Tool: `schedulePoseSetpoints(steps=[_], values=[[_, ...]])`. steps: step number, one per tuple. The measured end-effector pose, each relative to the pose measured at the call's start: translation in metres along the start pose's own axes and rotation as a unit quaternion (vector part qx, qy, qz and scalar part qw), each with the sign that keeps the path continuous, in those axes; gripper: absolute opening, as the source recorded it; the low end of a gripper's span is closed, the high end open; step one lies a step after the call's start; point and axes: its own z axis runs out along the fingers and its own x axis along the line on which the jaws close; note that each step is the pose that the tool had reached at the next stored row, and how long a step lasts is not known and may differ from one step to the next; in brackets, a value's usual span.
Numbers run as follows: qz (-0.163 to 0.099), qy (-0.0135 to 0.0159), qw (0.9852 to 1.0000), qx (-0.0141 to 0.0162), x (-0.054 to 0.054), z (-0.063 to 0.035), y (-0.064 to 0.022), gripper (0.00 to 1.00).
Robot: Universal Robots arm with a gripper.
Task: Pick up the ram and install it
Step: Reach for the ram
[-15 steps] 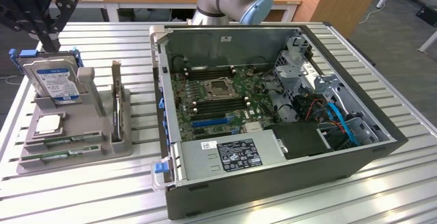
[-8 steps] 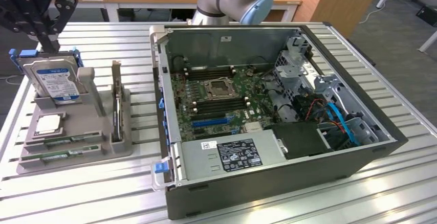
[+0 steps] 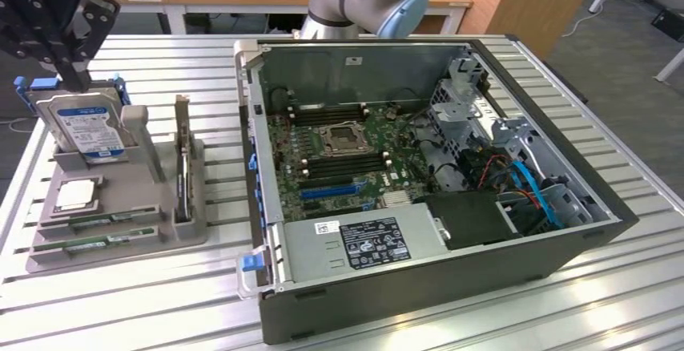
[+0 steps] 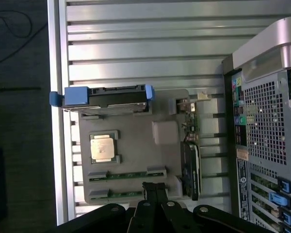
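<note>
Ram (image 4: 128, 174): thin green stick with black chips, standing on its long edge in a slot of the moulded grey tray (image 4: 132, 145), with a second stick (image 4: 121, 194) alongside. It is not yet lifted, so I judge both pick-up and installation outstanding. Pincer (image 4: 154, 187): black, fingers together and empty, hovering above the tray. The tray also carries a square silver processor (image 4: 104, 148), a blue-railed drive (image 3: 86, 127) and an upright card (image 3: 187, 167). Case (image 3: 428, 287): open, dark metal; the motherboard (image 3: 342, 151) memory slots appear vacant. Worktop (image 3: 620, 311): ribbed aluminium.
</note>
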Motion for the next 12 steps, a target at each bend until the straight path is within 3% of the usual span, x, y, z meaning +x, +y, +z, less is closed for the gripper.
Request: schedulePoseSetpoints(steps=[12], values=[[0.000,0.0006,1.0000,0.0014,-0.001,-0.0006,-0.0148,0.11]])
